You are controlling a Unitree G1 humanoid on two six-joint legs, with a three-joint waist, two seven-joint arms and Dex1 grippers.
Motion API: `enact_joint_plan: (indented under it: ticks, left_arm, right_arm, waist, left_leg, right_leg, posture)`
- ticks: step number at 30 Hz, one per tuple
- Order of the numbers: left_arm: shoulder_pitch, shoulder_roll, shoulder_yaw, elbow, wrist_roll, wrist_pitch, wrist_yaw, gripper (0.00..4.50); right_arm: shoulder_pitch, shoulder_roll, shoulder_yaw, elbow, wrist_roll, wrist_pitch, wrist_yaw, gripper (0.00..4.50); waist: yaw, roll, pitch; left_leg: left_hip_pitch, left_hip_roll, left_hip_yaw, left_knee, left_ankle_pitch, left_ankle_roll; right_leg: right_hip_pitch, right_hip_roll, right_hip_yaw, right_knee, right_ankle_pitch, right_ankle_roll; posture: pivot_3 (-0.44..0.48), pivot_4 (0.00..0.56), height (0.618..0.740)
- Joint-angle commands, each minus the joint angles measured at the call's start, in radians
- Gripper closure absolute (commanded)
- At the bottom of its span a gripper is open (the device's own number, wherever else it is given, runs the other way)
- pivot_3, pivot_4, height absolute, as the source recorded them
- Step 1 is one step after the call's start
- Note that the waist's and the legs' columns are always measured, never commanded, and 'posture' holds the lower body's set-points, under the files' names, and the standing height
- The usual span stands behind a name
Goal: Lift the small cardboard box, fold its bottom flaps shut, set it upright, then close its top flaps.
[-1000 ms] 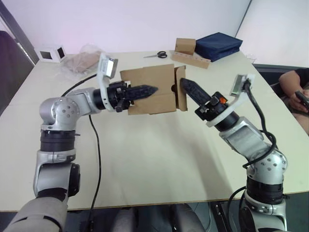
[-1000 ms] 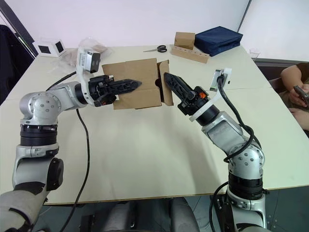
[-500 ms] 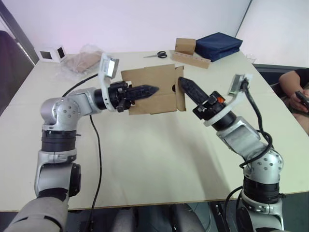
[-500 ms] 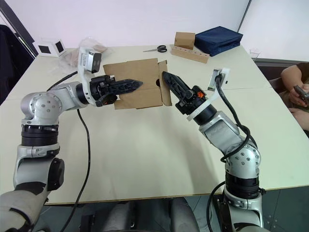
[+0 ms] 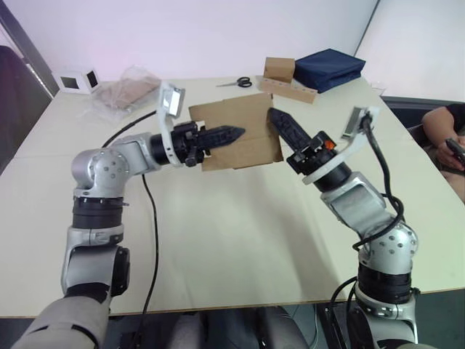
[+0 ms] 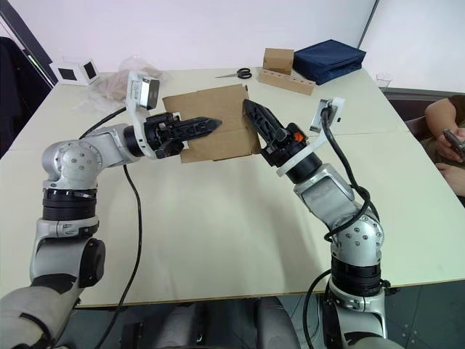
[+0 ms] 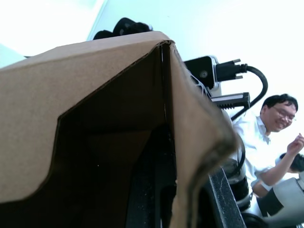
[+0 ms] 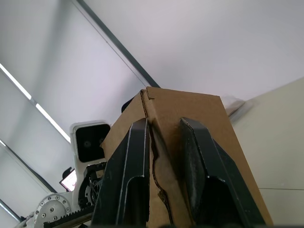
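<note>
The small cardboard box point(image 5: 232, 113), plain brown, hangs above the table between my two grippers. My left gripper point(image 5: 238, 132) reaches across its front from the left. In the left wrist view a box wall point(image 7: 185, 142) runs between a dark finger point(image 7: 152, 194) inside and another outside, so the gripper is shut on that wall. My right gripper point(image 5: 273, 114) meets the box's right side from below. In the right wrist view its part-open fingers point(image 8: 135, 156) press against the cardboard from outside. The box's open inside is dark.
The pale table point(image 5: 218, 233) carries scissors point(image 5: 234, 82), a brown box on a holed wooden block point(image 5: 288, 89), a navy blue bag point(image 5: 329, 67), a clear plastic bag point(image 5: 127, 91) and a small white device point(image 5: 76, 80) along its far edge. A person point(image 5: 445, 138) sits at the right.
My left gripper has carried the box slightly right. The side flap that stuck out on the right now lies closed against the box under the right gripper.
</note>
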Motion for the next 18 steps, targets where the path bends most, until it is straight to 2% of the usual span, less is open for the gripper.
enact_joint_plan:
  ticks: [1,12,18]
  left_arm:
    - [-0.004,-0.042,0.042,-0.028,-0.019,-0.033,0.065,4.5]
    - [-0.003,-0.121,0.097,-0.038,-0.05,-0.048,0.186,4.5]
    - [0.006,-0.115,0.095,-0.058,-0.064,-0.039,0.186,4.5]
  right_arm:
    - [-0.04,0.043,0.033,-0.056,0.002,-0.019,-0.02,3.53]
    - [-0.043,0.121,0.068,-0.042,-0.016,-0.042,-0.068,3.53]
    - [-0.034,0.11,0.059,-0.05,-0.005,-0.032,-0.065,3.53]
  waist:
    - [0.0,0.0,0.0]
    - [0.0,0.0,0.0]
    - [0.0,0.0,0.0]
  left_leg:
    - [0.0,0.0,0.0,0.0,0.0,0.0]
    - [0.0,0.0,0.0,0.0,0.0,0.0]
    - [0.0,0.0,0.0,0.0,0.0,0.0]
  right_leg:
    - [0.0,0.0,0.0,0.0,0.0,0.0]
    - [0.0,0.0,0.0,0.0,0.0,0.0]
    - [0.0,0.0,0.0,0.0,0.0,0.0]
  posture:
    - [0.0,0.15,0.74]
    - [0.0,0.15,0.74]
    - [0.0,0.15,0.74]
